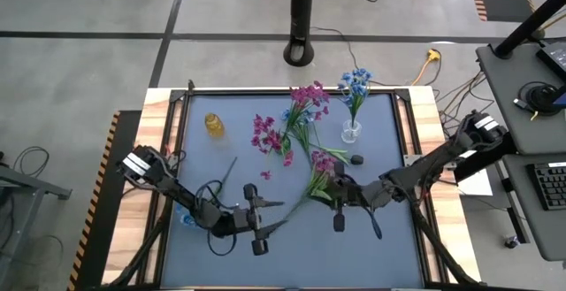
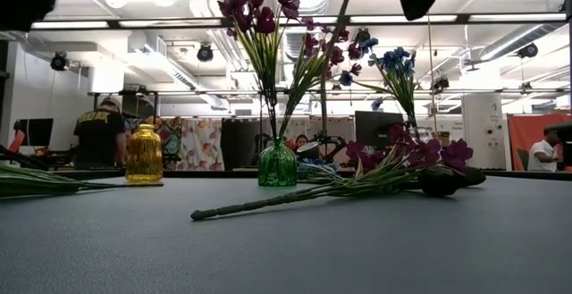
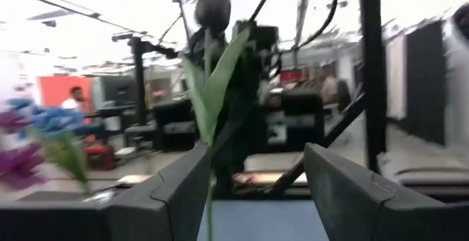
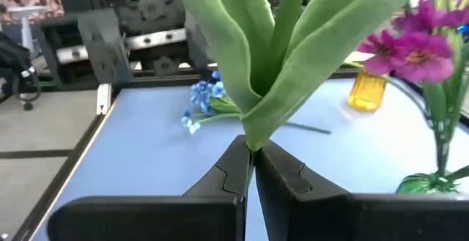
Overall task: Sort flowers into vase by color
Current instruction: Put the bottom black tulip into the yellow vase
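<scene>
Flowers are spread over the table [image 1: 195, 149]: pink ones in the green vase [image 2: 277, 164], blue ones in the clear vase [image 1: 351, 132], loose stems lying between. One leafy stem [image 4: 271, 72] is pinched in the clenched right gripper [image 4: 253, 157] near mid-table. It could slip or twist if swung quickly. The left gripper [image 3: 253, 175] is held high, fingers apart, around a dark bud's stem [image 3: 212, 87].
</scene>
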{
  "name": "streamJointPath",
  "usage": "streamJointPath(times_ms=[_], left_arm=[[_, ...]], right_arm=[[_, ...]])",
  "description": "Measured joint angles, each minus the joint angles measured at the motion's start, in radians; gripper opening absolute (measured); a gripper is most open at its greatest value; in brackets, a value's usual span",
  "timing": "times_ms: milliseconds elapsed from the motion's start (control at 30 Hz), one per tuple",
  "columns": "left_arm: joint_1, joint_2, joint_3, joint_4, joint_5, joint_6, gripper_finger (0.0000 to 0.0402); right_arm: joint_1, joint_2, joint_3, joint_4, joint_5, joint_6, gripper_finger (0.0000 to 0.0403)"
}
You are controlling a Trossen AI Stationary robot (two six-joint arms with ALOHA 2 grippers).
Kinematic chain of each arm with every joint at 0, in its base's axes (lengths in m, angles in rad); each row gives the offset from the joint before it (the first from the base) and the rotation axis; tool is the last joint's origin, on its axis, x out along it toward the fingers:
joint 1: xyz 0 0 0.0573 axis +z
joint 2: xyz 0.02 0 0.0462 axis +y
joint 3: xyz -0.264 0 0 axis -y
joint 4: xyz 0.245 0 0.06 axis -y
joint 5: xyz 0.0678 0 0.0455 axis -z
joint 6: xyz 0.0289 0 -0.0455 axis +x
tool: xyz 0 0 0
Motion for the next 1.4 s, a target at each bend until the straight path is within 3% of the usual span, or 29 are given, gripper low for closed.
streamJointPath(times_ms=[600, 867, 1400], left_arm=[[0.157, 0.001, 0.235, -0.505, 0.043, -0.130, 0.0206], [0.164, 0.002, 0.238, -0.507, 0.069, -0.122, 0.0200], [0.185, 0.000, 0.238, -0.505, 0.076, -0.138, 0.0058]], right_arm=[[-0.005, 0.055, 0.041, -0.040, -0.001, -0.006, 0.0013], [-0.005, 0.058, 0.051, -0.041, -0.001, -0.026, 0.0013], [-0.005, 0.058, 0.052, -0.042, -0.001, -0.026, 0.0013]])
